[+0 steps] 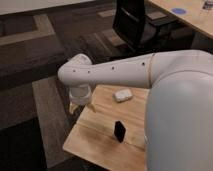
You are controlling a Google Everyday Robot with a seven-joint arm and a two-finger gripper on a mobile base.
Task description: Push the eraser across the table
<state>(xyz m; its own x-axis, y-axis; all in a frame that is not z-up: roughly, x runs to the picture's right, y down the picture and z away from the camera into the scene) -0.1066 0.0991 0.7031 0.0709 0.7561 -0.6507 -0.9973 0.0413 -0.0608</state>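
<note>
The eraser is a small black block standing upright on the light wood table, near the table's middle. My gripper hangs below the white arm's wrist at the table's far left corner, to the left of and beyond the eraser and apart from it. A pale fingertip shows just over the table's left edge. The white arm crosses the view above the table, and its bulk hides the table's right part.
A small white rounded case lies on the table beyond the eraser. A black office chair stands on the patterned carpet behind. Another pale desk with a blue disc is at the top right.
</note>
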